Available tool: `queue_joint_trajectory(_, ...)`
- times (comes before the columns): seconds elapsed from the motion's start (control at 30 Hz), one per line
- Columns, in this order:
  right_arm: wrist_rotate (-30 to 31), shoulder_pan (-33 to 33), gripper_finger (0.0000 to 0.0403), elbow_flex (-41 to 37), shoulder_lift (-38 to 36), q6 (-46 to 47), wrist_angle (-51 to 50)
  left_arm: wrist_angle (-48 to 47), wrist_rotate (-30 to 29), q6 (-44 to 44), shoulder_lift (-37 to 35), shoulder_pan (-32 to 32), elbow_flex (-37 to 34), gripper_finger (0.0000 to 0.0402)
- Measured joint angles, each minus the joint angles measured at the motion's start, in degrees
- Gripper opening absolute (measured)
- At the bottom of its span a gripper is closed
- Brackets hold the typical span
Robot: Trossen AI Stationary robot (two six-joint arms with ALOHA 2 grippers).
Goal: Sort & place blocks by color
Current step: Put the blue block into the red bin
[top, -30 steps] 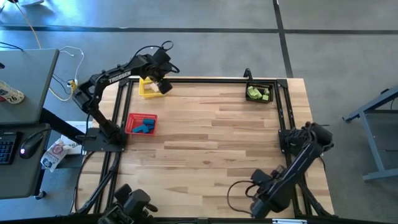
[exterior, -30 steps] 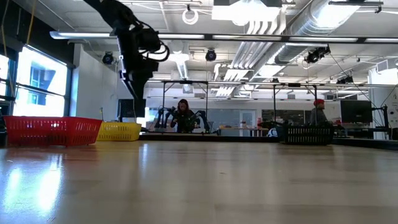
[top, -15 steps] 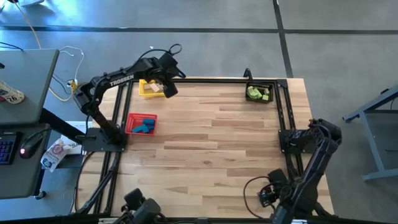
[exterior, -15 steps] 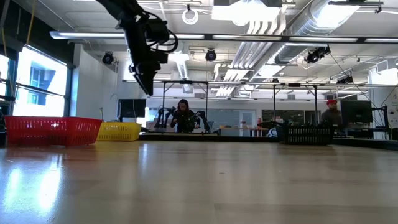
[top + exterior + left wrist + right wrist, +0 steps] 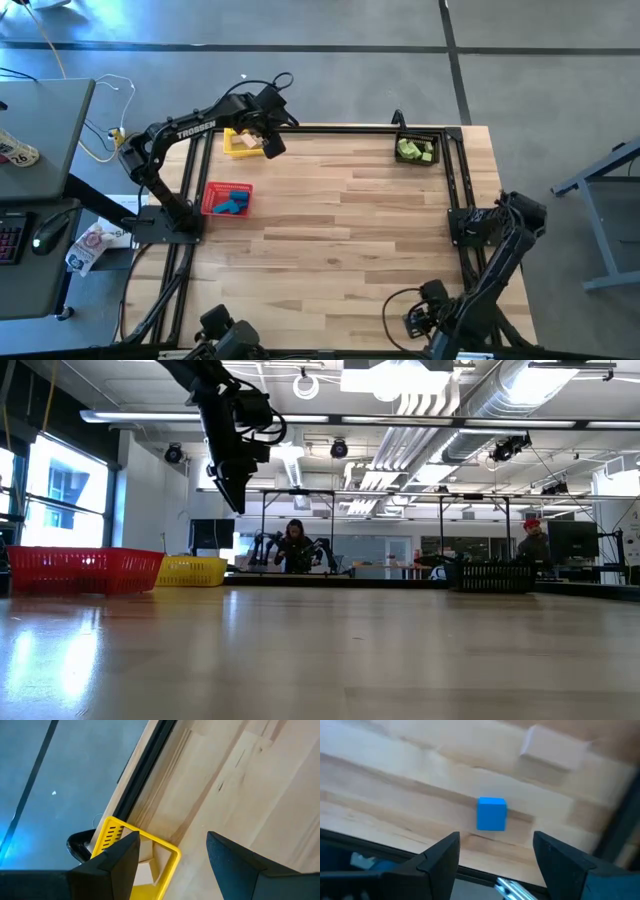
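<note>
— Well, how are the left jaws (image 5: 172,852)?
— Apart, empty, raised beside the yellow basket (image 5: 240,143) holding tan blocks (image 5: 145,870).
— And the right jaws (image 5: 495,851)?
— Apart too, over a blue cube (image 5: 492,813) near the bench (image 5: 340,230) edge; green blocks (image 5: 415,150) fill the black basket (image 5: 440,150).

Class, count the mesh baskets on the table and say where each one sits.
3: yellow basket at the far left corner, red basket at the left edge nearer the front, black basket at the far right corner. None seem hidden.
</note>
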Motion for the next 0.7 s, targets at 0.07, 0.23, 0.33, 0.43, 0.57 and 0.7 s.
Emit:
queue_joint_trajectory(0.07,0.4,0.0,0.0238,-2.8,0.0,0.1,4.2,-0.2,0.0,0.0,0.0,0.0,0.0,0.0214)
queue_joint_trajectory(0.23,-1.0,-0.4,0.0238,-8.6,0.0,-0.2,11.6,-0.3,-0.1,0.0,0.0,0.1,0.0,0.0214)
queue_joint_trajectory(0.33,-1.0,-0.7,0.0238,-10.7,0.0,-0.5,14.8,-0.3,-0.1,0.2,0.0,0.1,0.0,0.0214)
queue_joint_trajectory(0.43,-2.2,-1.1,0.0238,-11.9,0.0,-1.1,16.2,-0.3,-0.2,0.5,0.0,0.1,0.0,0.0214)
queue_joint_trajectory(0.57,-2.5,-1.3,0.0238,-12.8,0.0,-2.4,16.6,-0.3,-0.3,0.6,0.0,0.1,0.0,0.0214)
queue_joint_trajectory(0.7,-2.4,-1.5,0.0238,-12.8,0.0,-2.5,16.4,-0.3,-0.3,0.6,0.0,0.1,0.0,0.0214)
